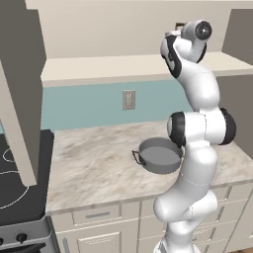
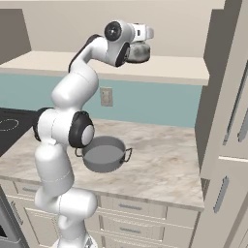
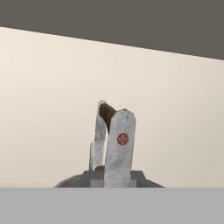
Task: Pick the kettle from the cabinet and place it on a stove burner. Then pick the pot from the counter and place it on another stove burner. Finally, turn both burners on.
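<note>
Spanning the middle of the left base view, one desk (image 1: pixel 99 163) of beige-and-grey marbled stone is the largest thing; no writing or brand can be read on it or anywhere else. Above it, across the upper part of both base views, runs the cabinet (image 2: pixel 169 70), a beige wall unit with one plain flat shelf board and grey-brown side panels. At the lower left edge of the left base view lies one black glass cooktop (image 1: pixel 20 183) marked with thin white circles, the stove burners (image 1: pixel 10 155); about three outlines show there, each cut off by the frame or by a panel. Two dark knobs (image 1: pixel 21 237) sit on the grey front strip below it.

One white arm (image 1: pixel 197 163) rises from the lower right of that view and reaches to the upper centre. One wide grey pot (image 2: pixel 102 154) with two small loop handles stands on the desk, near the centre of the right base view, just beside the arm's elbow. One switch plate (image 1: pixel 128 100) sits on the teal wall.

One small shiny kettle (image 2: pixel 138 52) is at the top centre of the right base view, over the shelf board, right against the hand. In the hand view the gripper (image 3: pixel 111 131) has its jaws pressed together on the kettle's pale grey handle (image 3: pixel 106 111); the handle bears a single small red round mark, no letters legible.
</note>
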